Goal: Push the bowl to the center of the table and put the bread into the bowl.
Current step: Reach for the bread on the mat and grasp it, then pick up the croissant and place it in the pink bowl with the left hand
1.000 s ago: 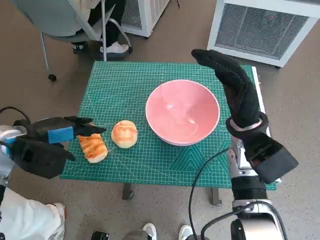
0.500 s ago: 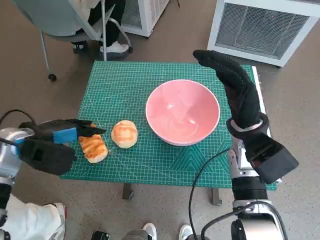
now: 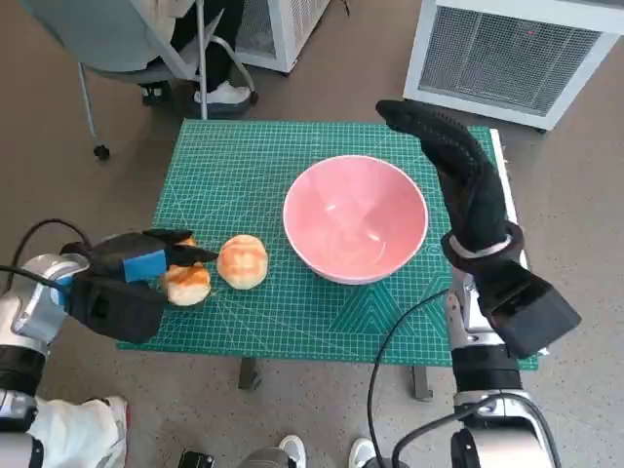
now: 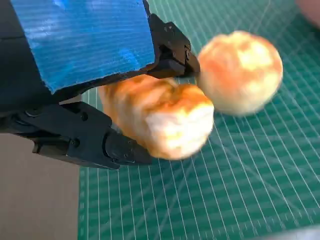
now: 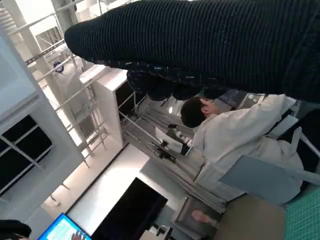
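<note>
The pink bowl stands right of the middle of the green mat. A round bun lies left of it near the front edge. My left hand grips the long toasted bread between its black fingers, tilted at the mat's front left, just beside the bun. My right hand hovers tilted upward with curved fingers over the bowl's right rim, holding nothing.
A chair with a seated person's shoe is behind the table's far left. White slatted units stand behind the far right. A cable hangs by my right forearm. A person in white sits in the right wrist view.
My left hand has closed round the long bread, which has turned from lying flat and diagonal to a tilted, foreshortened pose. The bowl, bun and right hand have stayed put.
</note>
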You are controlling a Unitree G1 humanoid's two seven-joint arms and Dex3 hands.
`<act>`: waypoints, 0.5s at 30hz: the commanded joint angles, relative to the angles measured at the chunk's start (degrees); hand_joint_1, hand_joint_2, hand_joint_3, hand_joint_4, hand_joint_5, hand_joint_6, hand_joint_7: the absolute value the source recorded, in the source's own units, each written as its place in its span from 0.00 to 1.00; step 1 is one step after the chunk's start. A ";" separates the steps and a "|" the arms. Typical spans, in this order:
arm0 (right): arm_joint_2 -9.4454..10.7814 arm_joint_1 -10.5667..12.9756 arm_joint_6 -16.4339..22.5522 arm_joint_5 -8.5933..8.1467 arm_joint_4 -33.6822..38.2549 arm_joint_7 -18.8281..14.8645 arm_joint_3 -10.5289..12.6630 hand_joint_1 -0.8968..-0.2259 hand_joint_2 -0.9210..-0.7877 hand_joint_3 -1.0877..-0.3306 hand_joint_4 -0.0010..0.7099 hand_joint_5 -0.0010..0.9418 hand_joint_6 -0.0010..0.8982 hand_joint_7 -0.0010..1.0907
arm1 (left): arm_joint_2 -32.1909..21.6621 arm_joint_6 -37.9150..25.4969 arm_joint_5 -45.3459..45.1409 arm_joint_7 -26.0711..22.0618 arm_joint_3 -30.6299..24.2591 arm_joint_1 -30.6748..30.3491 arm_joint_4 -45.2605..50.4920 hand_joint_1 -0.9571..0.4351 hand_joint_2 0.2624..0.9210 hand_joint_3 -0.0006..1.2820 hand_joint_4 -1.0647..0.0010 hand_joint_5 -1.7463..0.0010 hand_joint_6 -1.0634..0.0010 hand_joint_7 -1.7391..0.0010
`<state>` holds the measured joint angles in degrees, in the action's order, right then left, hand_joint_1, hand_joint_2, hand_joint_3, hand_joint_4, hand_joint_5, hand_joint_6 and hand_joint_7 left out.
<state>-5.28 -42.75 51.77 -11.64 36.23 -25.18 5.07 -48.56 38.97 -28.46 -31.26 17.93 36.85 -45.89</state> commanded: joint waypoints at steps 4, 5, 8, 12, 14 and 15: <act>-0.30 1.83 -0.89 -0.70 0.35 -0.26 0.14 0.47 0.00 0.37 0.44 0.04 0.00 0.68 | -1.90 3.82 1.03 2.16 -1.46 0.70 -0.17 0.69 1.00 0.07 0.50 0.19 0.27 0.50; -0.30 1.84 -0.86 -0.63 0.38 -0.22 0.13 0.47 0.00 0.37 0.44 0.04 0.00 0.68 | -2.17 4.04 1.60 2.00 -1.95 0.80 0.11 0.69 1.00 0.06 0.51 0.18 0.24 0.52; -0.34 1.87 -0.72 -0.51 0.61 -0.22 0.14 0.47 0.00 0.37 0.44 0.05 0.00 0.68 | -3.15 4.99 3.94 1.59 -3.97 1.12 1.38 0.69 1.00 0.06 0.53 0.18 0.23 0.50; -0.45 1.87 -0.58 -0.52 0.88 -0.31 0.17 0.47 0.00 0.36 0.44 0.05 0.00 0.68 | -4.15 5.18 9.53 -0.35 -7.70 1.37 4.23 0.69 1.00 0.07 0.51 0.24 0.28 0.41; -0.51 1.86 -0.60 -0.55 0.88 -0.34 0.18 0.47 0.00 0.36 0.44 0.05 0.00 0.68 | -4.28 4.42 12.95 -1.90 -9.60 1.55 5.90 0.69 1.00 0.07 0.50 0.27 0.30 0.37; -0.56 1.84 -0.61 -0.59 0.91 -0.36 0.19 0.47 0.00 0.36 0.44 0.05 0.00 0.68 | -4.27 3.92 14.42 -2.65 -10.38 1.64 6.67 0.69 1.00 0.07 0.50 0.28 0.31 0.36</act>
<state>-5.58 -42.07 51.57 -11.65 36.33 -25.18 5.13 -51.33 43.45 -18.97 -31.97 10.56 36.99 -42.10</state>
